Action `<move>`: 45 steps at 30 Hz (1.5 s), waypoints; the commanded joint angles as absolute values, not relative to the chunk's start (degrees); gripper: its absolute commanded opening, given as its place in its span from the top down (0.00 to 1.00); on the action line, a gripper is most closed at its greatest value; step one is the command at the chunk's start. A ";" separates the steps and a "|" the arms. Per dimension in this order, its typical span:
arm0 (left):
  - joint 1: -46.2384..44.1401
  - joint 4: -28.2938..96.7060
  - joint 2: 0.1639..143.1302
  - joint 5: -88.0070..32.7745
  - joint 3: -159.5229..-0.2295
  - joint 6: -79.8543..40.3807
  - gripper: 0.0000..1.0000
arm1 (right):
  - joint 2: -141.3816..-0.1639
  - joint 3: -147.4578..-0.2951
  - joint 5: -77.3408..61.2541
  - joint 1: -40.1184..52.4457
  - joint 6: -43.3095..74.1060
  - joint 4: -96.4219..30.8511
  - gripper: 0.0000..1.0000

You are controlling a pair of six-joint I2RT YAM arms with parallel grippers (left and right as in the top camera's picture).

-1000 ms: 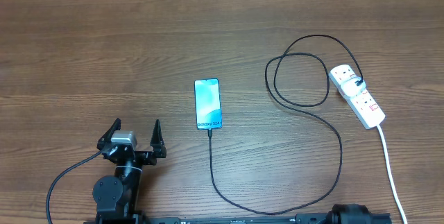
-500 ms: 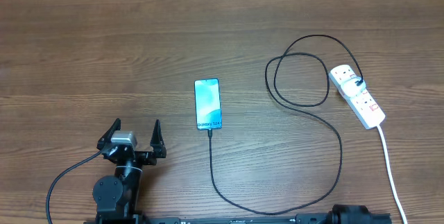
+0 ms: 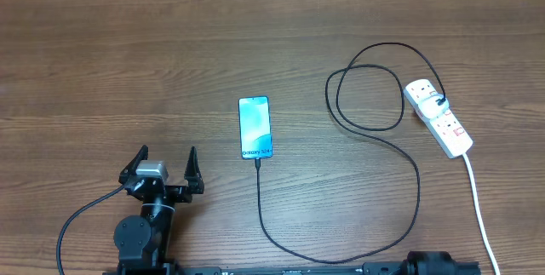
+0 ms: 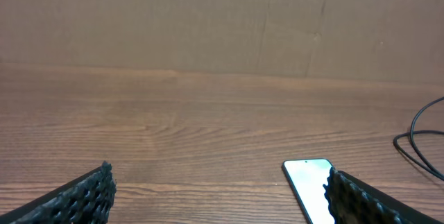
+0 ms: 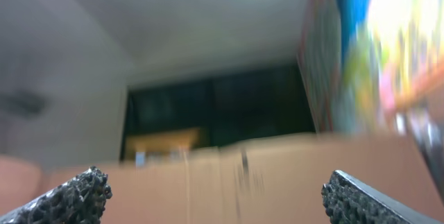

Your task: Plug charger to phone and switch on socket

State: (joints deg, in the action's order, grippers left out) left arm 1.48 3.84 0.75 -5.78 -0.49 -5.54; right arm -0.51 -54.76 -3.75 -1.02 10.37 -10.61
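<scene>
Lying flat near the middle of the table (image 3: 128, 54), the phone (image 3: 255, 128) has its light blue screen facing up and the small "Galaxy" text at the end nearer to the robot. The charger (image 3: 417, 181), a thin black cable, meets this same end with its connector tip (image 3: 258, 162); the tip touches the phone edge and looks inserted. From there the cable runs toward the robot, bends in a wide curve to the right and makes two loose loops before it reaches the socket (image 3: 438, 118). The socket is a white power strip lying at an angle near the right side of the table, well apart from the phone, and its white cord (image 3: 481, 215) goes to the near edge. A white plug (image 3: 438, 100) sits in one outlet. Red marks show on the strip, but I cannot tell if the switch is on

The left claw (image 3: 166, 156) is at the front left of the table, to the left of the phone and not touching it, with its fingers (image 4: 76, 200) spread apart and nothing between them. The right claw (image 5: 222, 196) shows only in its own wrist view, fingers wide apart and empty, pointing up toward a cardboard wall (image 5: 277, 168)
</scene>
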 commanded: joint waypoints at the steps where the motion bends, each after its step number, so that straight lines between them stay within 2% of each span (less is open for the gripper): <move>1: 1.56 4.03 0.49 -5.39 -0.27 -4.67 0.00 | -0.34 -45.78 -3.97 -0.69 10.87 -11.38 0.00; 12: 1.56 4.03 0.49 -5.37 -0.27 -4.67 0.00 | -0.34 -19.81 -3.95 -0.69 11.07 -5.17 0.00; 20: 1.56 4.03 0.49 -5.39 -0.27 -4.67 0.00 | -0.34 -7.97 -3.92 -0.69 11.07 -4.75 0.00; 26: 1.56 4.03 0.49 -5.39 -0.27 -4.67 0.00 | -0.34 -4.60 -3.92 -0.69 11.03 -5.96 0.00; 29: 1.56 4.03 0.49 -5.39 -0.27 -4.67 0.00 | -0.34 -4.51 -3.92 -0.69 11.05 -15.25 0.00; 45: 1.56 4.03 0.49 -5.39 -0.27 -4.67 0.00 | -0.67 -4.58 -3.95 -0.71 11.05 -14.90 0.00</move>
State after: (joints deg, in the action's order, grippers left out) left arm 1.48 3.84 0.75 -5.78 -0.49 -5.56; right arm -0.86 -4.47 -4.08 -1.02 10.76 -15.05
